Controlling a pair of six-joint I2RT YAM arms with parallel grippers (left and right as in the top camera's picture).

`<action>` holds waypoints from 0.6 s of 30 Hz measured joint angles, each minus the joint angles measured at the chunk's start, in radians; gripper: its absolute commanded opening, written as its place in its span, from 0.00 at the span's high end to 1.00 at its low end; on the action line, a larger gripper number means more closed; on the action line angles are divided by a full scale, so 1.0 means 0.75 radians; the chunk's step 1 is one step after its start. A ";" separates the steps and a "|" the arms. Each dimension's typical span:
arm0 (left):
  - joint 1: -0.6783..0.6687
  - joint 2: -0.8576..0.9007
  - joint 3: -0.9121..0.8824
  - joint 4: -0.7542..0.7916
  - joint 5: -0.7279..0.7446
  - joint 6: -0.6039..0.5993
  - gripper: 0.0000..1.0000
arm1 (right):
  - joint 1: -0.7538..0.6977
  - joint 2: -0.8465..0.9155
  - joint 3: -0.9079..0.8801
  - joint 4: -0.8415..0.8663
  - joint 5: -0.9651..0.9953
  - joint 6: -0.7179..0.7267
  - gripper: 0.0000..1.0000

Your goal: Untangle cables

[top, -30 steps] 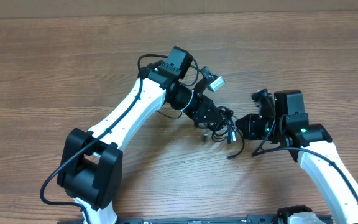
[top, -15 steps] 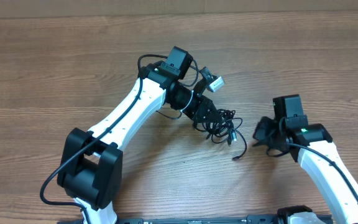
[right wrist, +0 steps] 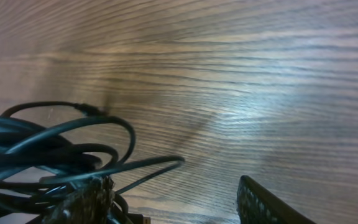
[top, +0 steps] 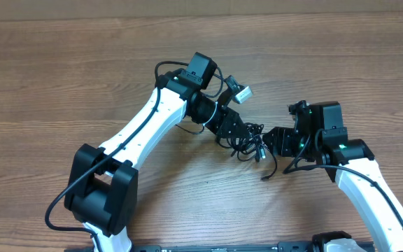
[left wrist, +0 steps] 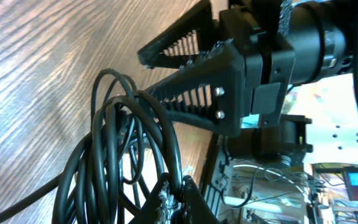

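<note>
The cables (top: 257,148) are a tangled bundle of thin black loops held above the wooden table between the two arms. My left gripper (top: 241,136) is shut on a strand of it. In the left wrist view the loops (left wrist: 114,73) hang from its closed tips (left wrist: 178,188). My right gripper (top: 271,142) is at the bundle's right side, open. In the right wrist view the cables (right wrist: 48,152) lie against its left finger (right wrist: 82,202), and a loop reaches between the jaws of the right gripper (right wrist: 173,204). A loose cable end (top: 264,178) trails toward the front.
Bare wood-grain table (top: 61,84) surrounds the arms on all sides. The open right gripper's ribbed black fingers (left wrist: 191,99) fill the upper middle of the left wrist view, close to the loops.
Half a second ago the right gripper had pulled back to the right, away from the bundle. It has since moved left to the bundle's edge and opened. The left gripper has held still.
</note>
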 measured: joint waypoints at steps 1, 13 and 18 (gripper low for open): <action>0.000 0.000 0.000 -0.001 0.015 0.000 0.96 | 0.000 0.000 0.000 0.001 -0.012 -0.019 0.37; 0.002 0.000 0.000 0.005 0.289 0.000 0.96 | 0.000 0.000 0.000 0.038 -0.053 -0.092 0.45; 0.018 0.000 0.000 0.005 0.391 -0.001 0.96 | 0.000 0.000 0.000 0.077 -0.086 -0.093 0.47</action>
